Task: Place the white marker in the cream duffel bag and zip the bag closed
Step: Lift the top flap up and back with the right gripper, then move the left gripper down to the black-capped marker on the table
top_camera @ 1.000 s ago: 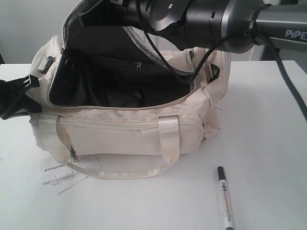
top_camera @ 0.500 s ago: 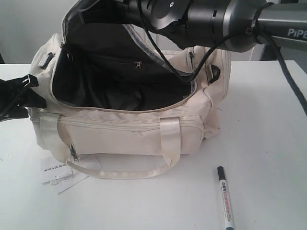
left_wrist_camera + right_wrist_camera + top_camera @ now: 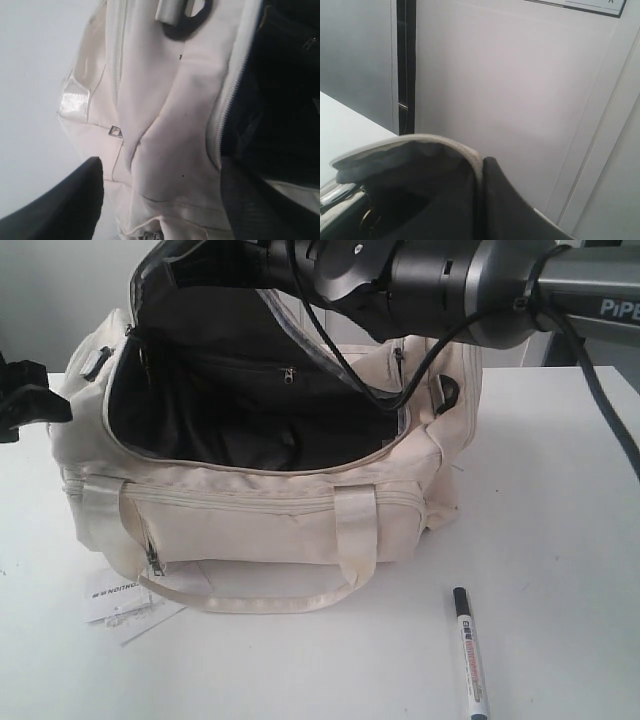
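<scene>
The cream duffel bag (image 3: 250,515) stands in the middle of the table with its top zipper undone and its dark lining showing. My right gripper (image 3: 235,265) is shut on the edge of the bag's top flap (image 3: 415,145) and holds it raised. At the bag's left end my left gripper (image 3: 25,400) is open, its fingers (image 3: 70,200) apart on either side of the cream end panel (image 3: 170,150) without pinching it. The white marker (image 3: 470,652), black cap pointing away, lies on the table in front of the bag at the right.
A small white paper tag (image 3: 120,602) lies at the bag's front left corner. One satin handle (image 3: 260,602) droops onto the table in front. The right arm (image 3: 480,285) and its cable span the top of the bag.
My left gripper has opened, let go of the bag's left end and drawn back up and to the left. The flap stays held up by the right gripper; the marker has not moved.
</scene>
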Tool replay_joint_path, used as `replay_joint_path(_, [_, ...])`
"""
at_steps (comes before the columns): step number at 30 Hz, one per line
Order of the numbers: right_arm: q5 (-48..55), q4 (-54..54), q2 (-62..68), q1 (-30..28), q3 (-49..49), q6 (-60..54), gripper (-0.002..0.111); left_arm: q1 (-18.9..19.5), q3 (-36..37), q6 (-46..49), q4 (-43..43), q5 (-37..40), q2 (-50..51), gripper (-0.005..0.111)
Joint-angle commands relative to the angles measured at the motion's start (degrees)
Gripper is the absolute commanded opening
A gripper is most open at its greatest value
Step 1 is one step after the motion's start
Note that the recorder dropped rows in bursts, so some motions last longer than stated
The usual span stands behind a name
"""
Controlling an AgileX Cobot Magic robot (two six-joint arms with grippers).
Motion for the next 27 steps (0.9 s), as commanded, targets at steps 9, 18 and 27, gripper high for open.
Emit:
replay_joint_path(9, [-1.71,0.07,-1.00,-0.52,-0.15,0.30,0.000,-5.66,0.01,9.47,2.15,11.03,-17.10,0.000])
replay_joint_path(18, [-1.71,0.07,-1.00,-0.52,-0.15,0.30,0.000,-22.35,0.01,11.82,2.72,12.60,-17.14,0.000])
replay_joint_path(27, [-1.71,0.07,-1.00,-0.52,-0.15,0.30,0.000,-42.96,0.01,11.70,2.36,3.50,-7.72,0.000])
